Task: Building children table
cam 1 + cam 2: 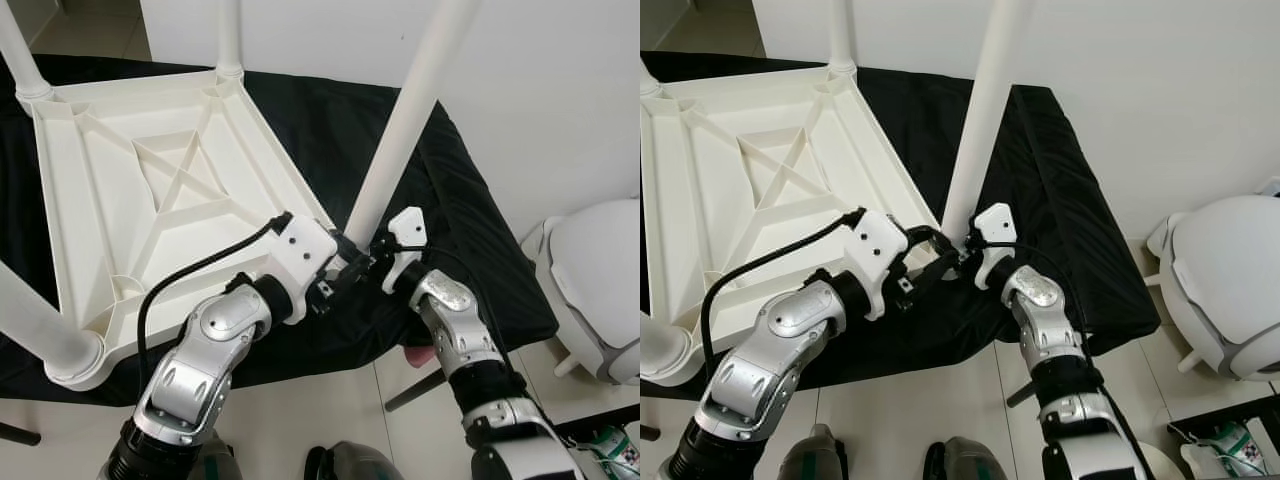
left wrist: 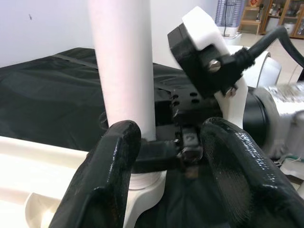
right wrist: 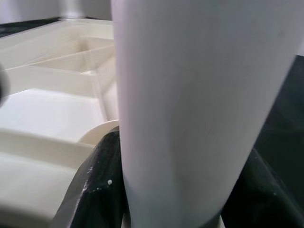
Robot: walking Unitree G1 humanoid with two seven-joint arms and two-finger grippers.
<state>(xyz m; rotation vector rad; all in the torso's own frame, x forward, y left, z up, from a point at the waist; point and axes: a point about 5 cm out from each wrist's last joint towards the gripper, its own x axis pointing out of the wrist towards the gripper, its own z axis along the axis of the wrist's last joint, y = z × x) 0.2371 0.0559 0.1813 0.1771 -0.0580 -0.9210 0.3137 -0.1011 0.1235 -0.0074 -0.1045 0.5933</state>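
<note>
Both jaws work the near-right corner of the upturned white plastic tabletop: right gripper clamps the round white leg, left gripper stands open beside its base. Four legs stand in their sockets; probably only tightening remains.
</note>
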